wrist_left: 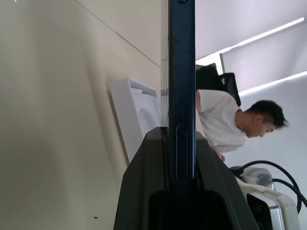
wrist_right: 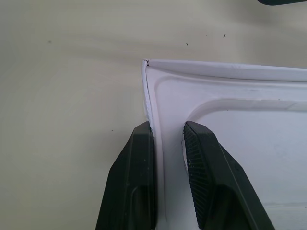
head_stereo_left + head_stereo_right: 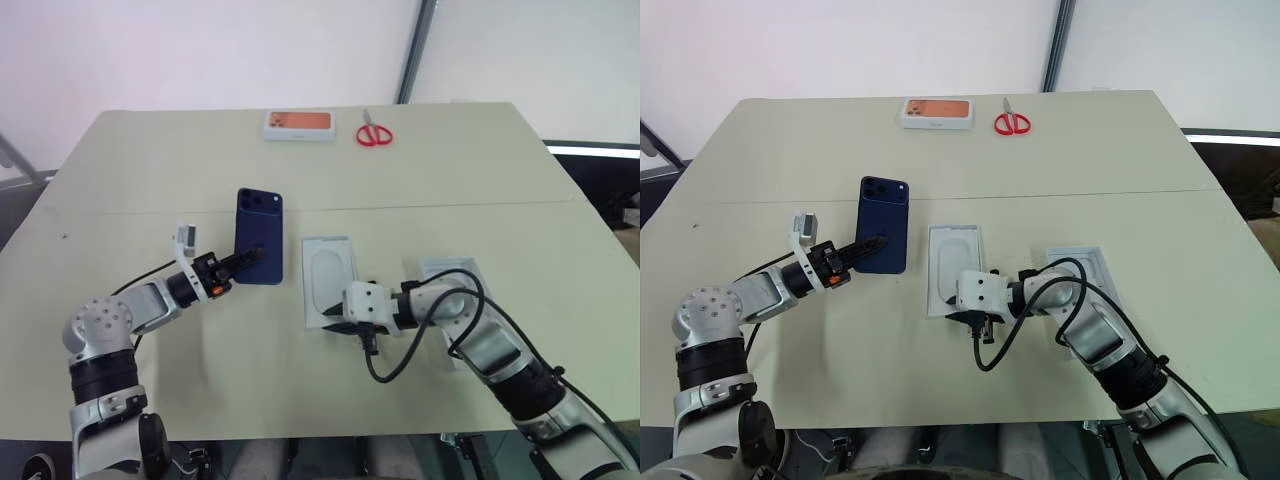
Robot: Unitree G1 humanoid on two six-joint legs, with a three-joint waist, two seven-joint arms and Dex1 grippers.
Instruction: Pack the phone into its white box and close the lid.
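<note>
The phone (image 3: 259,235), dark navy with its camera cluster at the top, is held up off the table, and my left gripper (image 3: 243,262) is shut on its left edge. In the left wrist view the phone's edge (image 1: 182,72) stands between the fingers. The white box (image 3: 330,262) lies flat on the table just to the right of the phone. My right gripper (image 3: 340,326) is at the box's near end. Its fingers (image 2: 139,182) straddle the thin rim near a corner, narrowly apart. The lid (image 3: 452,268) lies further right, partly hidden behind my right arm.
An orange-faced white box (image 3: 299,123) and red scissors (image 3: 373,133) lie at the far edge of the beige table (image 3: 150,200). A black cable (image 3: 385,370) loops from my right wrist over the near table. A person (image 1: 225,120) sits beyond the table in the left wrist view.
</note>
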